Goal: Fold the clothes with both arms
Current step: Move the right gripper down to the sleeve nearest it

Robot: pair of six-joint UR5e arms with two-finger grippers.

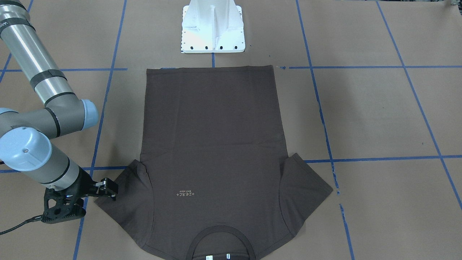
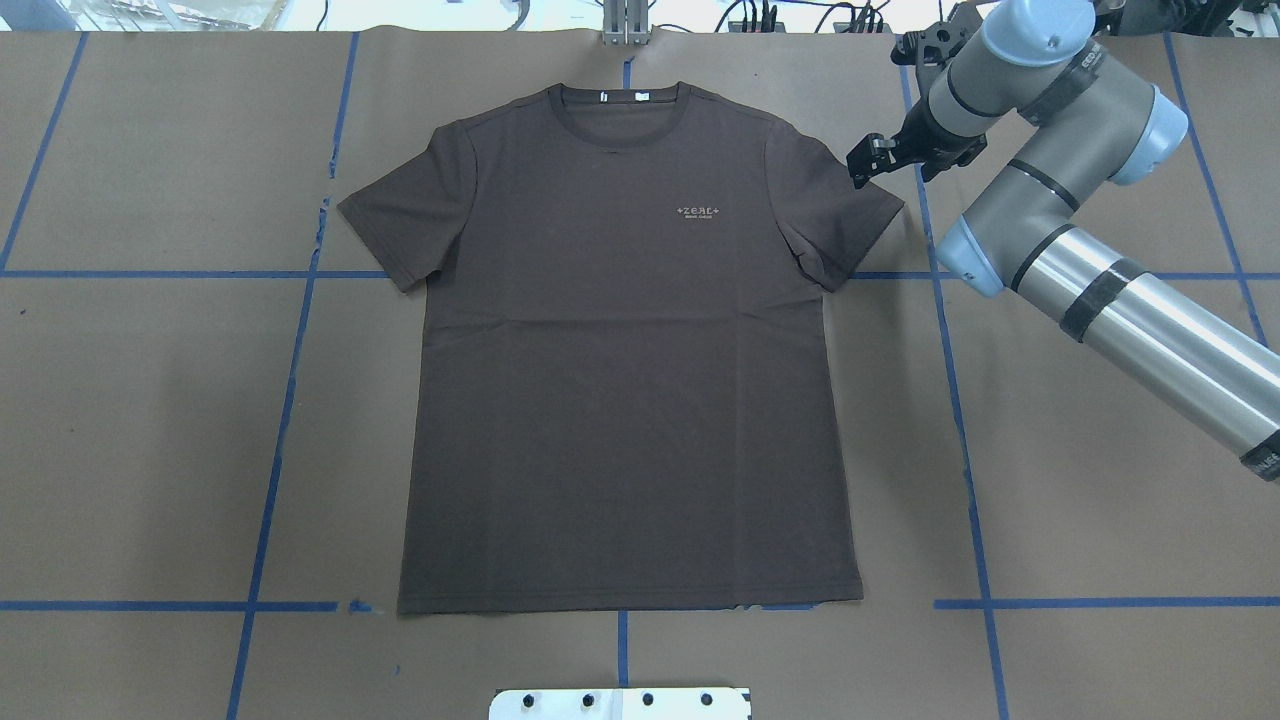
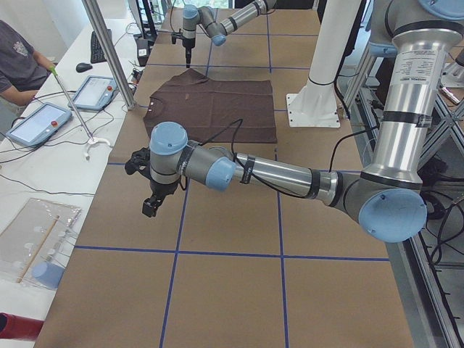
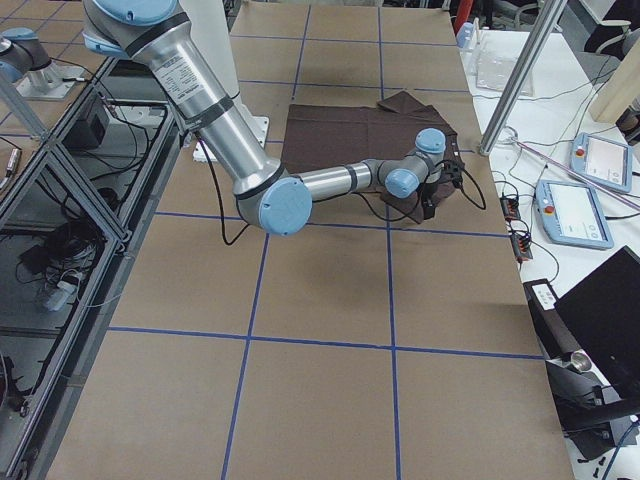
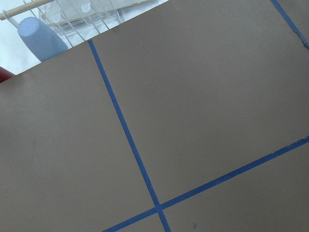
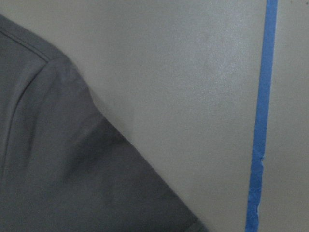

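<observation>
Honestly, the T-shirt [image 2: 620, 380] lies flat on the table [image 2: 150, 420], hem [image 2: 630, 603] near, collar [image 2: 620, 138] far. Right claw [image 2: 862, 166] hovers just beside the far sleeve [image 2: 850, 215], left claw [image 3: 150, 209] well apart; can't tell if either's open. Grabbing alone could drag it crooked.

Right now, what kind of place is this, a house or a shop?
Probably neither: it looks like a robot lab. A right arm and a left arm reach over a table marked with a blue tape grid, and control tablets lie alongside.
</observation>
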